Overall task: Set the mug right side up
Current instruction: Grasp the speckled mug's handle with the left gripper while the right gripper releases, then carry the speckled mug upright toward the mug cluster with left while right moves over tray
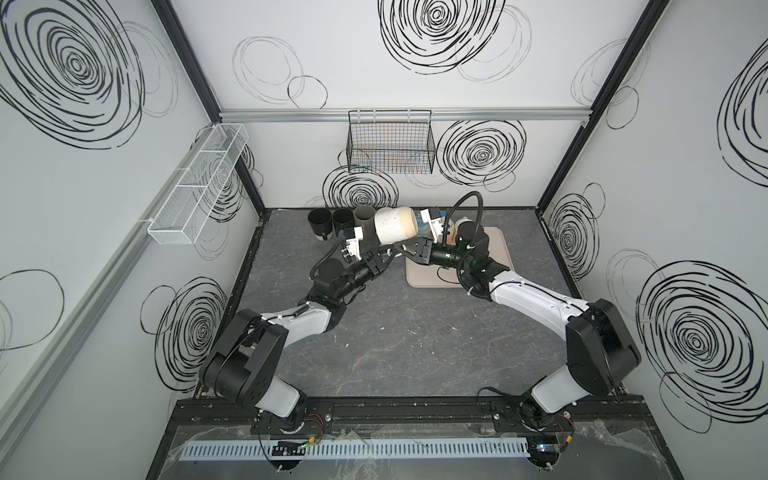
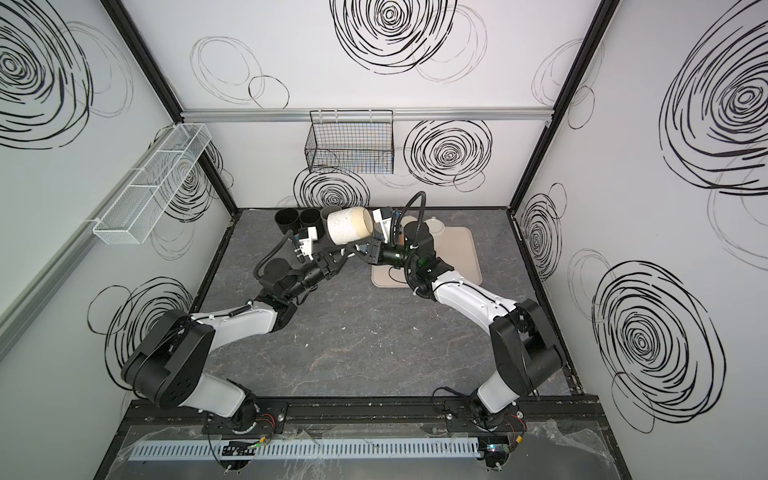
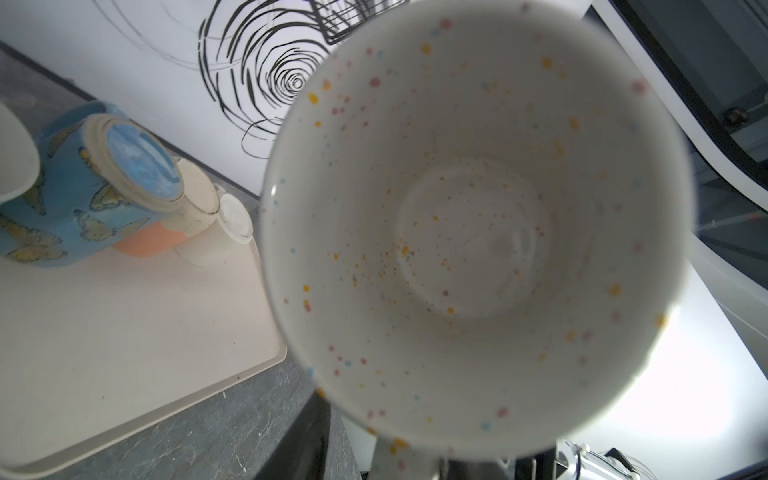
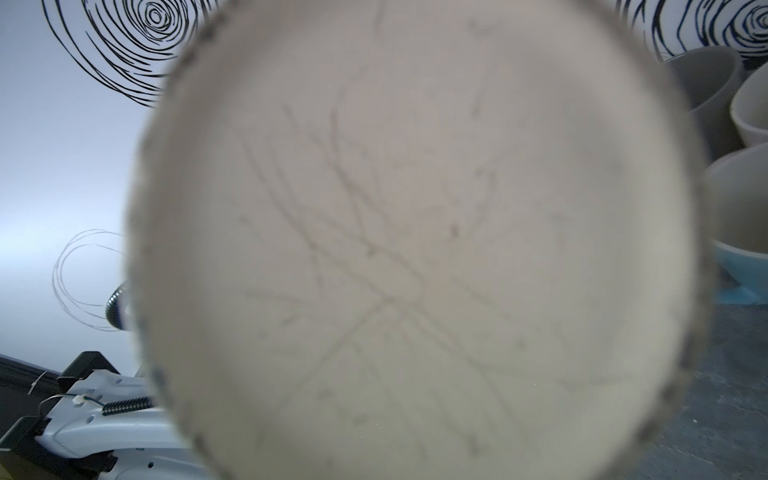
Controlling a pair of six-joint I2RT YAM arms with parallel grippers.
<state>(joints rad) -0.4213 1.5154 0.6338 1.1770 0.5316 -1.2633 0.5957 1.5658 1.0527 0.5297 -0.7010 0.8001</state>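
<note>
You have the speckled mug (image 1: 395,230) on its side in the air, with dark cups (image 1: 332,222) just beside it. The right gripper (image 1: 402,249) is clamped on it from the right. The left gripper (image 1: 386,254) reaches it from the left (I cannot tell how its jaws stand). The tray (image 1: 419,279) holds overturned mugs (image 3: 83,187).

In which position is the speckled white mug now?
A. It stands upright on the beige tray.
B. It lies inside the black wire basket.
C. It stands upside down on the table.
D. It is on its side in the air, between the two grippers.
D: in a top view the speckled mug hangs sideways in the air between the left gripper and the right gripper; the left wrist view looks into its mouth.
</note>
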